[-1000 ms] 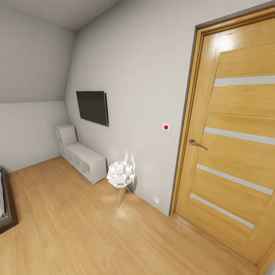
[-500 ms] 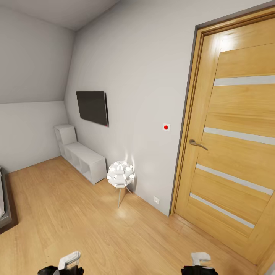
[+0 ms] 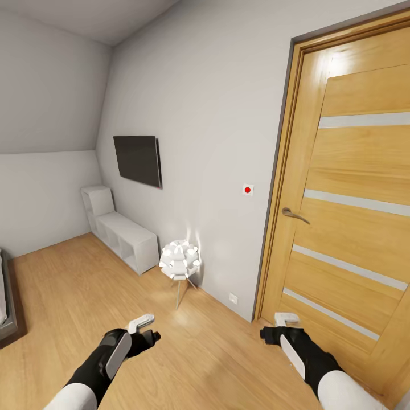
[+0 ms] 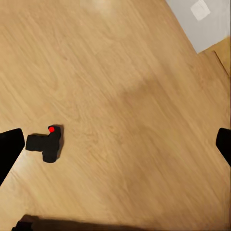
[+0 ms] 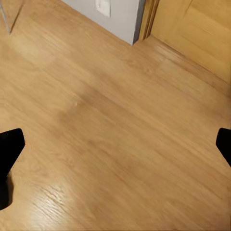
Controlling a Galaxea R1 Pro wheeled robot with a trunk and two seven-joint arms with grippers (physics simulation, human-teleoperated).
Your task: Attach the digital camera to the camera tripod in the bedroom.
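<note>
Two arms reach into the lower part of the head view, black-sleeved with white upper segments: the left gripper [image 3: 142, 326] at lower left, its pale finger angled up to the right, and the right gripper [image 3: 283, 322] at lower right near the foot of the door; from here I cannot tell how far either is spread. The floor [image 3: 85, 296] is light wood plank with a soft sheen. A tall oak-toned door [image 3: 353, 228] with pale horizontal inlays and a curved metal handle [image 3: 294, 214] takes the right side. On the matt white wall [image 3: 216, 142] hang a flat dark screen [image 3: 138, 160] and a small square switch with a red dot [image 3: 247, 189]. Below the screen stands a low white cubby shelf [image 3: 122, 234], and beside it a white ball-cluster lamp [image 3: 180, 261] on thin legs. A dark bed edge [image 3: 8, 307] shows at far left. In the left wrist view the digital camera [image 4: 46, 144] lies on the planks at lower left, small, boxy and matt black, its long axis roughly level across the frame, its narrower end pointing toward the left edge and the red dot on its upper right corner. The left gripper's black fingertips [image 4: 10, 149] sit at opposite frame edges, wide apart, holding nothing. In the right wrist view the black fingertips [image 5: 9, 149] likewise stand far apart over bare planks, with a white wall outlet [image 5: 103, 6] at the top and the door's sill at upper right.
</note>
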